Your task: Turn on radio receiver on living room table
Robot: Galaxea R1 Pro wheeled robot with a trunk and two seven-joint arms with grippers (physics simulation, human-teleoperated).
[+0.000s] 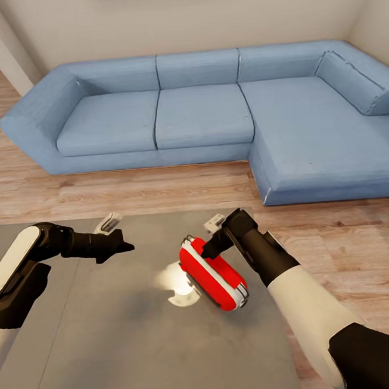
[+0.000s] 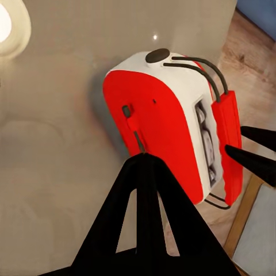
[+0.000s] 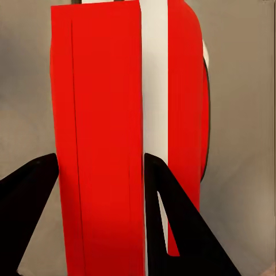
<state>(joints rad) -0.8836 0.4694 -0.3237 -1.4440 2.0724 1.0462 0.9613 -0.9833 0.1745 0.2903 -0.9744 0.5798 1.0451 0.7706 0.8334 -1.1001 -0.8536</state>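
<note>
The red radio receiver [image 1: 214,274] with white trim is held tilted in my right gripper just above the grey table [image 1: 115,352], near its right side. My right gripper [image 1: 208,252] is at the radio's upper end. In the right wrist view the right gripper [image 3: 102,155] is closed on the red handle of the radio [image 3: 98,115]. My left gripper [image 1: 125,247] hovers over the table to the radio's left, shut on nothing. In the left wrist view the left gripper [image 2: 144,156] points at the radio [image 2: 161,126], a little short of its red face.
A blue L-shaped sofa [image 1: 204,115] stands beyond the table across a strip of wood floor [image 1: 128,192]. A lamp reflection [image 1: 173,280] glares on the tabletop beside the radio. The table's right edge [image 1: 278,305] runs close to my right forearm.
</note>
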